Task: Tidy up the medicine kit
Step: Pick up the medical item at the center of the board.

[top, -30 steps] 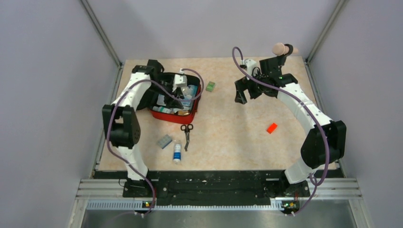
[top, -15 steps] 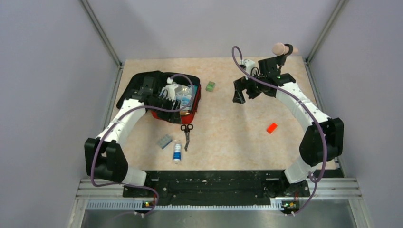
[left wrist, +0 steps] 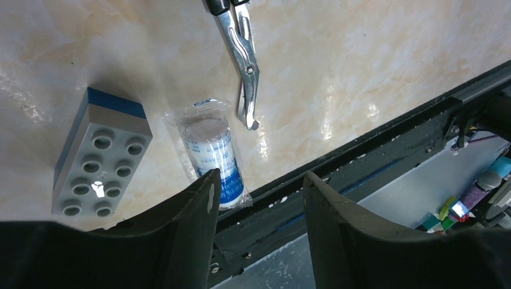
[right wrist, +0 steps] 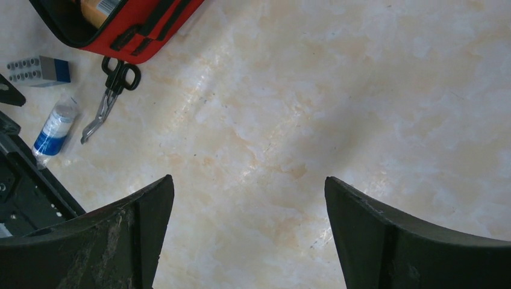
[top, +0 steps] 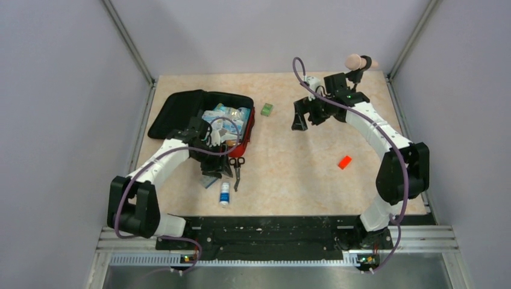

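Shift of the left gripper (left wrist: pixel 260 178) out of the medicine kit (top: pixel 247 133) and down to the loose items on its near side. Half a second back, over the open compartment; now low over the table in front of the kit, fingers spread apart with nothing between them. Looks through the wrist camera straight at a wrapped white-and-blue bottle (left wrist: pixel 212 153), with a grey studded block (left wrist: pixel 99 159) just beside it on one flank and steel scissors (left wrist: pixel 241 54) on the other, tips close by the wrap. Leaves the kit unmoved at the far left of the table, lid flopped open to the left with black lining up, packets now plainly showing inside the red body. Reads as one visit to the kit finished and the next pick lining up, most likely the bottle or the block, both not yet packed. Calls for a short descent and a squeeze, with care not to snag the scissors. On the right, barely any change: right gripper (right wrist: pixel 247 180) wide open and empty, hovering above bare table at the far side, well apart from the small green box (top: pixel 266 109) and the orange-red block (top: pixel 344 162).
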